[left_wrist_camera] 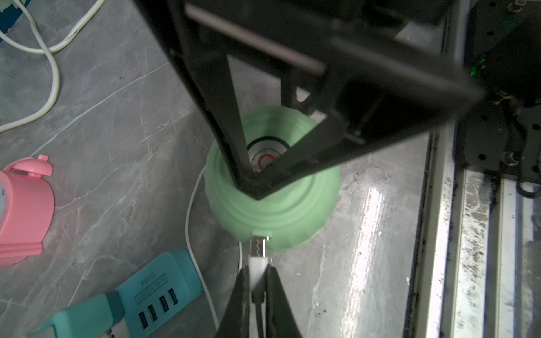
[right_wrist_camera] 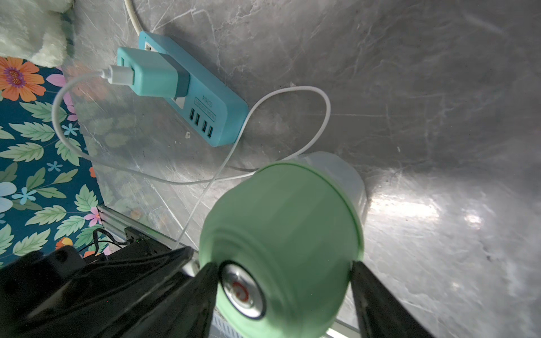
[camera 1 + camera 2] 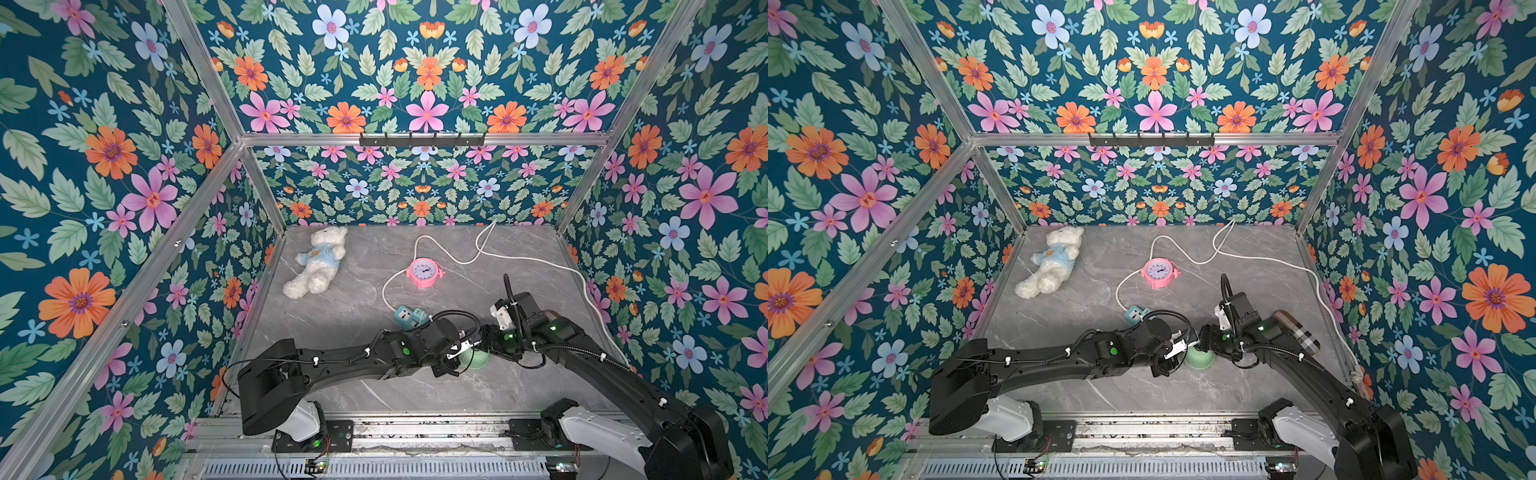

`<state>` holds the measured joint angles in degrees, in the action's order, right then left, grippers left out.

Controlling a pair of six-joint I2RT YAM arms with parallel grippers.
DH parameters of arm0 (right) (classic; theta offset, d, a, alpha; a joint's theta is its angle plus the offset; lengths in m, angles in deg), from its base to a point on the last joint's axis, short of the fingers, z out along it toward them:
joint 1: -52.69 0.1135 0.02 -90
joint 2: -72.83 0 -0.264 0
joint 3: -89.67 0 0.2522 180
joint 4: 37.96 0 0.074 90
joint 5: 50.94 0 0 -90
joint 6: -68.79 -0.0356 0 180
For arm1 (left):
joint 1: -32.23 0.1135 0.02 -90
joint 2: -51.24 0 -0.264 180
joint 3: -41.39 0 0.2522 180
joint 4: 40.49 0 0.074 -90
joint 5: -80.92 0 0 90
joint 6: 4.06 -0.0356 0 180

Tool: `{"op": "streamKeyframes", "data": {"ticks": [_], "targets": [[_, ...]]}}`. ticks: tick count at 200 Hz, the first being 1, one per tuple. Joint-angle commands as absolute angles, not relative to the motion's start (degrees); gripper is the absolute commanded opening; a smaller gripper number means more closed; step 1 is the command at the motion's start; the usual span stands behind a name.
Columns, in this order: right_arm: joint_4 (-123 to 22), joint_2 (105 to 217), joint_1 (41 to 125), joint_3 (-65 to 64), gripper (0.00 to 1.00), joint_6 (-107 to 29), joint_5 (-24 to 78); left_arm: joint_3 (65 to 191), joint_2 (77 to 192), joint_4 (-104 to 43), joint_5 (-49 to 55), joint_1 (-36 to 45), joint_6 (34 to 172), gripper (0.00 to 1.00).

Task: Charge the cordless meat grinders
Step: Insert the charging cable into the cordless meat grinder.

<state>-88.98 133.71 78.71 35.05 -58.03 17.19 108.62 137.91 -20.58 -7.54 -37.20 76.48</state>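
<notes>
holding the mint-green dome-shaped plastic meat grinder (image 2: 281,216) at the near middle of the grey marble-look surface (image 2: 439,117), my right gripper (image 2: 282,281) has its jaws wide against both sides. my left gripper (image 1: 257,278) has its jaws pinched narrow on the white cable plug (image 1: 257,263), whose metal tip meets the grinder's lower port.

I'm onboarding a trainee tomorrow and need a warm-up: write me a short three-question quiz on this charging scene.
1. True or false: the left gripper has its fingers shut on the white charging plug.
2. The right gripper holds: A) pink clock, B) mint-green meat grinder, C) teddy bear.
3. Fill in: the white cable runs from the teal ____ plugged into the power strip.
Key: 1 true; 2 B; 3 adapter.
</notes>
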Motion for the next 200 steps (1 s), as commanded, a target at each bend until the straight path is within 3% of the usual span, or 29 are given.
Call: {"op": "streamKeyframes", "data": {"ticks": [1,200], "targets": [[-89.2,133.9,78.7,35.0,0.73,-58.3,17.4,108.3,137.3,-21.6,-7.4,-37.4,76.2,0.00],[-89.9,135.1,78.7,35.4,0.71,-57.0,14.3,109.1,139.0,-26.4,-9.0,-37.5,70.2,0.00]]}}
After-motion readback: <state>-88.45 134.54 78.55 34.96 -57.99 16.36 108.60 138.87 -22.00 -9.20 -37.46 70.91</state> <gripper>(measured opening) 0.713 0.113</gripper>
